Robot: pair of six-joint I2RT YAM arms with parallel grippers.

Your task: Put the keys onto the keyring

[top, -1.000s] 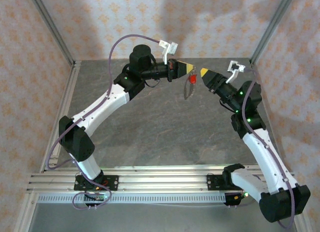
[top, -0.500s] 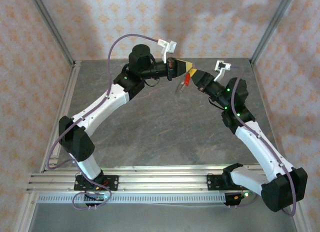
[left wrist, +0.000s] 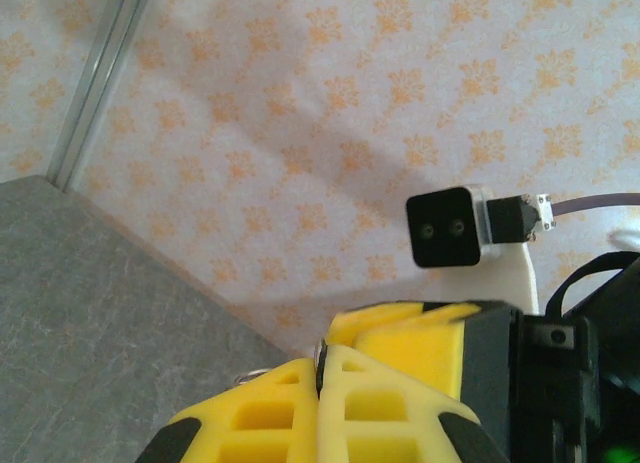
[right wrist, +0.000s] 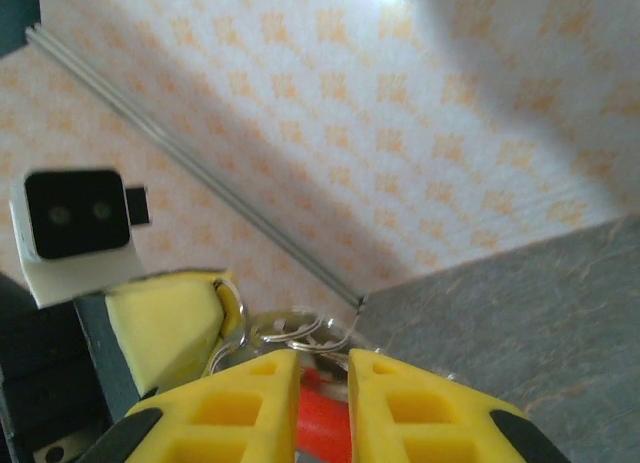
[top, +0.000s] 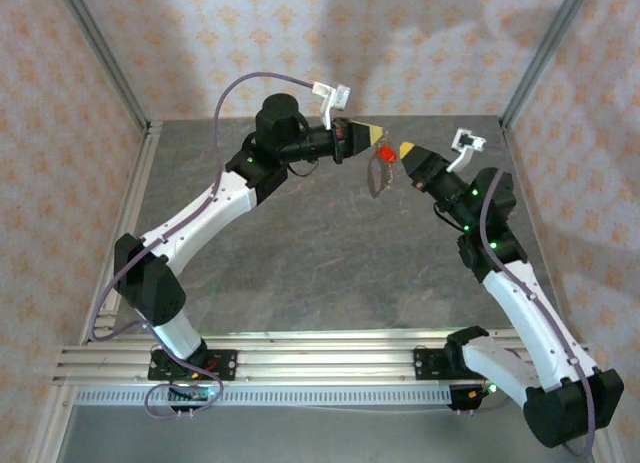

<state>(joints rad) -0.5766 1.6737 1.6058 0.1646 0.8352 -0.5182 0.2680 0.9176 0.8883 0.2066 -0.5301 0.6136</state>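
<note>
Both grippers meet in the air over the back of the table. My left gripper (top: pixel 378 135) (left wrist: pixel 322 358) is shut, with a thin silver wire of the keyring (top: pixel 376 181) (right wrist: pixel 290 333) pinched between its yellow fingers. The ring's loops hang below and between the two tips. The key (top: pixel 384 155) (right wrist: pixel 323 418) has a bright red head, and my right gripper (top: pixel 406 147) (right wrist: pixel 322 361) is part open just beside that head on the right. The key's blade is hidden behind the fingers. In the right wrist view the silver loops lie just beyond my fingertips, touching the left gripper's yellow finger (right wrist: pixel 165 323).
The grey stone-look table (top: pixel 300 253) lies below the raised grippers. Patterned walls close in the back and sides, with aluminium posts at the corners (top: pixel 105 63) (top: pixel 545 53). A metal rail (top: pixel 320 348) runs along the near edge by the arm bases.
The right gripper swung in against the left gripper's tip, closed partway by the red key, then drew back a little to the right. The left gripper stayed shut and almost still.
</note>
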